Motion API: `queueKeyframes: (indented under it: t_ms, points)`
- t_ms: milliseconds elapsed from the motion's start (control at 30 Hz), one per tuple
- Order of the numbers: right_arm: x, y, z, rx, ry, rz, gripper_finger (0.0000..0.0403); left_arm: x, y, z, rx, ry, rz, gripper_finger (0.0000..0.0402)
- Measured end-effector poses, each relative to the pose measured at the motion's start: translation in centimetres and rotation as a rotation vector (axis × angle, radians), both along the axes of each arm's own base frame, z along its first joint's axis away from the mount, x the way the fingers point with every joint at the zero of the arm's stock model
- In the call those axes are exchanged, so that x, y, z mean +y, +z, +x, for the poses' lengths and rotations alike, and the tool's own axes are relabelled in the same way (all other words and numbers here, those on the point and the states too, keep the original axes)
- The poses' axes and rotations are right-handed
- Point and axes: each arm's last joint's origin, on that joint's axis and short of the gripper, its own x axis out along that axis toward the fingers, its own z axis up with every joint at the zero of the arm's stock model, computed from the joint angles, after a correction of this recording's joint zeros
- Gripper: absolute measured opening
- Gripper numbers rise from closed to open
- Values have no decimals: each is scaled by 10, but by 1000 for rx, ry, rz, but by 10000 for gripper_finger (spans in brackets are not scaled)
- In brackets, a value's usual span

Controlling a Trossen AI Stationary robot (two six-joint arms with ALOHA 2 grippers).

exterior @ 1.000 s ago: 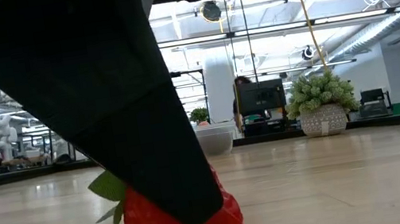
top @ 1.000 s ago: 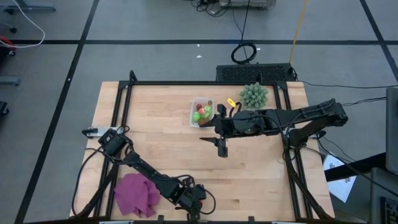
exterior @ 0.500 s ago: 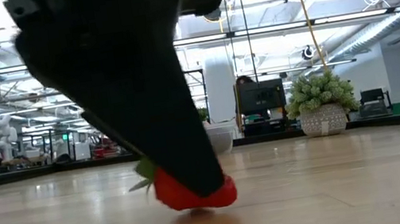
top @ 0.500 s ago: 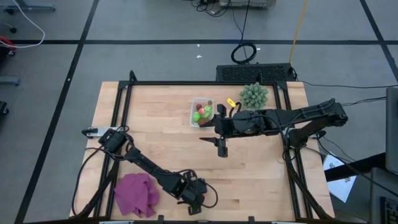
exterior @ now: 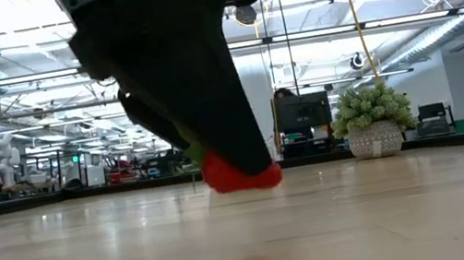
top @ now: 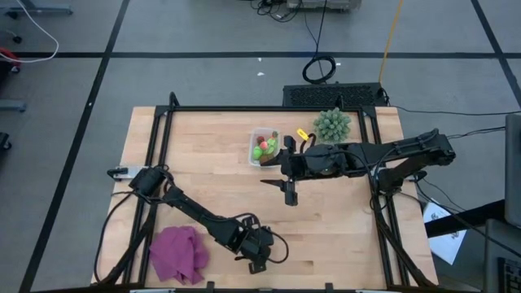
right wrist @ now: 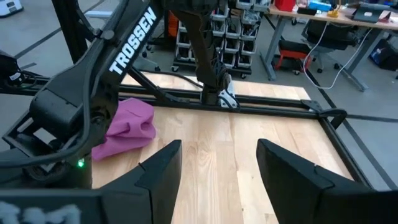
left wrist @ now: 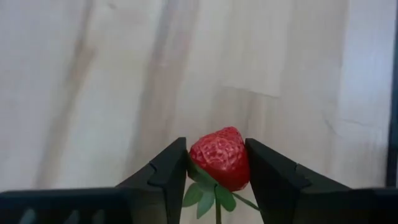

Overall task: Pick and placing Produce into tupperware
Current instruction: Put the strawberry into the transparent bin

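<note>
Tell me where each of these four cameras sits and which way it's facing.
High: overhead, straight down; table, both arms, tupperware.
Low: table height, looking level; left pincer lifting strawberry.
Left wrist: past own fingers clamping the strawberry.
Right wrist: past own open pincer toward purple cloth and left arm.
Shared: low and left wrist both show the strawberry.

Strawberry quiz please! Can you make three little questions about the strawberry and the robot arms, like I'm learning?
1. True or false: the strawberry rests on the table.
2. Which end effector grips the strawberry? A) left end effector B) right end effector
3. Fill in: the tupperware sits beside the spiky ____.

Key: 1. False; the low view shows it lifted clear of the wood. 2. A; the right one is open and empty, near the tupperware. 3. plant.
</note>
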Motion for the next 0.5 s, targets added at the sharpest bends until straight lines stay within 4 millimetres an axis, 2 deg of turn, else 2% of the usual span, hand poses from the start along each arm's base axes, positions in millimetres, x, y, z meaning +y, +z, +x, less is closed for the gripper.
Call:
queueKeyframes:
  t_ms: [233,500]
  points:
    - [0,15,0,-132,13,-27,201,15,10,-1,29,11,55,144]
    - [-3,43,-17,-292,20,-43,201,42,24,0,52,44,144,153]
